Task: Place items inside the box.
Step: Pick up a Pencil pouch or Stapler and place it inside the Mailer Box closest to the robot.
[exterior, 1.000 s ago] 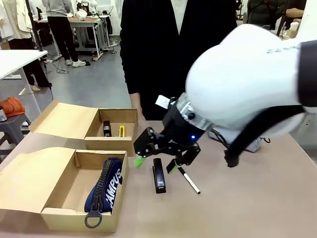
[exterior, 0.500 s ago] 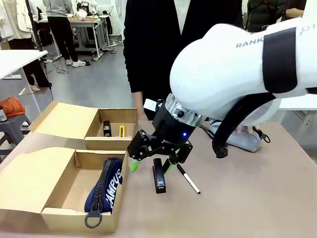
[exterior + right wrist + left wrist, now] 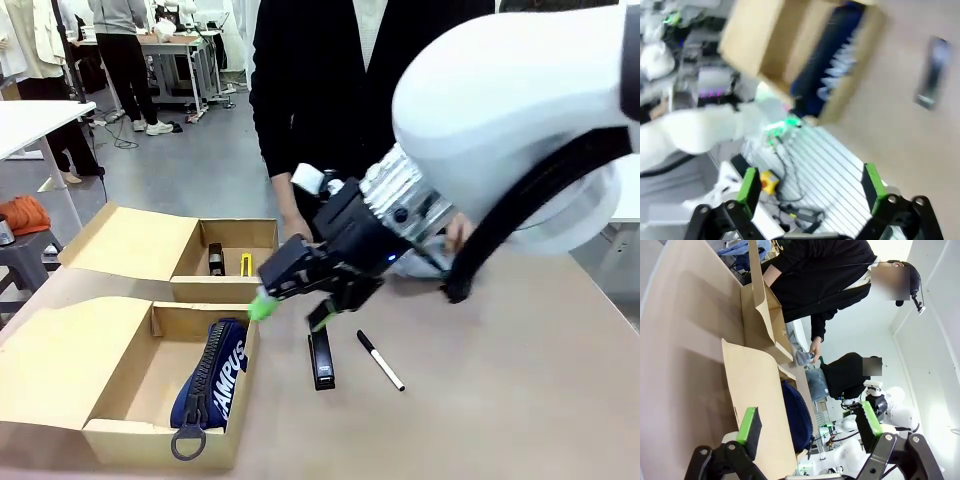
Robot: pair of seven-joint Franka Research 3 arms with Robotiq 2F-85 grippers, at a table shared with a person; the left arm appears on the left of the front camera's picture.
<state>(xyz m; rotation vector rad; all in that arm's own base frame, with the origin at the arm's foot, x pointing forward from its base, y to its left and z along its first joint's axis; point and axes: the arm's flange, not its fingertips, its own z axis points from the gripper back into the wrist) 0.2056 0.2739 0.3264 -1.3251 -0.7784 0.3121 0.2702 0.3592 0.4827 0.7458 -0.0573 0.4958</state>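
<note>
Right end effector (image 3: 291,312): jaws wide apart with nothing between them. It hangs over the middle of the desk, between the near box and the stapler, tilted toward the box.
Left end effector (image 3: 809,421): jaws apart and holding nothing, seen in its own wrist view low beside the near box's flap.
Navy pouch (image 3: 215,375): lies in the near box (image 3: 160,442), its zip pull hanging over the front wall.
Stapler (image 3: 321,358): flat on the desk, just right of the near box and well below the right end effector's green tip.
Marker (image 3: 381,361): on the desk near the stapler, not touching it, lying at an angle.
Yellow utility knife (image 3: 246,264): in the far box (image 3: 222,290), beside a dark item too small to identify.
Front view adds: a person in black (image 3: 320,90) stands at the far edge.
Left wrist view adds: the person's hand (image 3: 814,347) on a grey item; the scene is turned sideways.
Right wrist view adds: a blurred look down on the box with the pouch and on the stapler, with green pads (image 3: 749,184) in front.
Desk (image 3: 520,400): tan and matte.
Room: grey floor, a white table (image 3: 40,115), an orange bundle (image 3: 22,213) at left.
</note>
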